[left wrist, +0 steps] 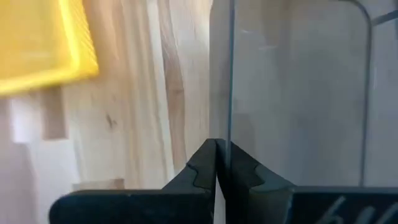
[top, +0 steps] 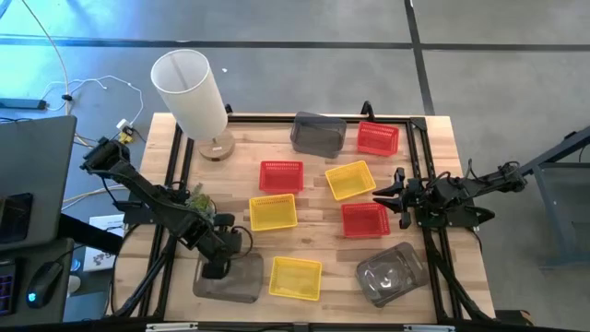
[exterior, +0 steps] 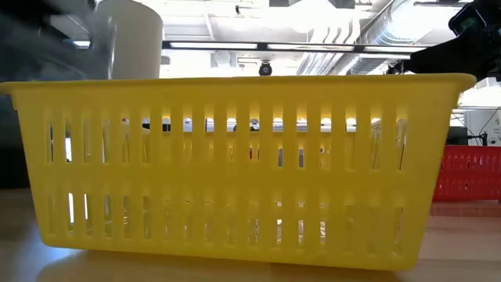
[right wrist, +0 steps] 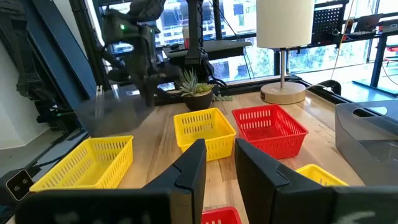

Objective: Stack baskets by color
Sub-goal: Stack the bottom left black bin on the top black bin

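Baskets lie scattered on the wooden table [top: 433, 129]. The red ones [top: 281, 175] [top: 378, 138] [top: 365, 219] and yellow ones [top: 273, 212] [top: 350, 180] [top: 295, 277] sit on their bottoms, as do two grey ones [top: 318, 132] [top: 392, 274]. My left gripper [top: 217, 267] is shut on a third grey basket [top: 235, 281] at the near left. In the right wrist view this grey basket [right wrist: 112, 115] hangs blurred under the left gripper [right wrist: 146, 84]. My right gripper [right wrist: 221, 168] stands open at the table's right side [top: 392, 195], touching nothing. My left gripper pinches the grey basket's thin side wall [left wrist: 229, 124] at its top edge, one finger inside the basket and one outside. The fingers [left wrist: 202, 171] come from above, slanting down. The basket hangs tilted below them; whether its far part rests on the table, I cannot tell.
A tall white cylinder lamp [top: 192, 88] on a round wooden foot stands at the far left corner. A black frame [top: 419, 148] runs along the table's edges. In the low view a yellow basket [exterior: 235, 164] fills most of the picture, with a red one [exterior: 470, 172] behind it.
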Tool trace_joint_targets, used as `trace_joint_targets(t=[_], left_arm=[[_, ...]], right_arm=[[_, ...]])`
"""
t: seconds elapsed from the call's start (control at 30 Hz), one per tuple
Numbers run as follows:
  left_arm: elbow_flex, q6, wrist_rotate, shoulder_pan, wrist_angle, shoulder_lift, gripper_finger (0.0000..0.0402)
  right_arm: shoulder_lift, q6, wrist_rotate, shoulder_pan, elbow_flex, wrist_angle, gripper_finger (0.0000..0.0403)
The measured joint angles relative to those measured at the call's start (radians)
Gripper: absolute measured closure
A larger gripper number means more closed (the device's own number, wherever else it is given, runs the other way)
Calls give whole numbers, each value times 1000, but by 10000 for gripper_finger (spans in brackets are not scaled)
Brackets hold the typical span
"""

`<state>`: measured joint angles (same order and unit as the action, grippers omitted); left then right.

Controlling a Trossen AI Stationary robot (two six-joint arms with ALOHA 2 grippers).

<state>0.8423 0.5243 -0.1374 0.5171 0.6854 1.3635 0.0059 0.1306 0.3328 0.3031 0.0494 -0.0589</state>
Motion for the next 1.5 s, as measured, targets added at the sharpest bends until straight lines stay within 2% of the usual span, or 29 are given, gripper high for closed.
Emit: trace_joint_targets(t=[0.2, 0.4, 0.53, 0.77, 1.13, 1.5], left_arm=[[113, -63, -115, -4, 134, -34, 401], [202, -201, -208, -55, 163, -44, 401], [240, -323, -254, -118, 161, -44, 401], [280, -519, -272, -284, 141, -44, 401], [281, -879, -264, -613, -164, -43, 401], [281, -1055, -117, -842, -529, -43, 401]], right_arm=[[0, 0, 0, 0, 0, 0, 327], [0, 0, 0, 0, 0, 0, 327], [0, 0, 0, 0, 0, 0, 327], [0, 0, 0, 0, 0, 0, 327], [0, 0, 0, 0, 0, 0, 327], [0, 0, 0, 0, 0, 0, 327]])
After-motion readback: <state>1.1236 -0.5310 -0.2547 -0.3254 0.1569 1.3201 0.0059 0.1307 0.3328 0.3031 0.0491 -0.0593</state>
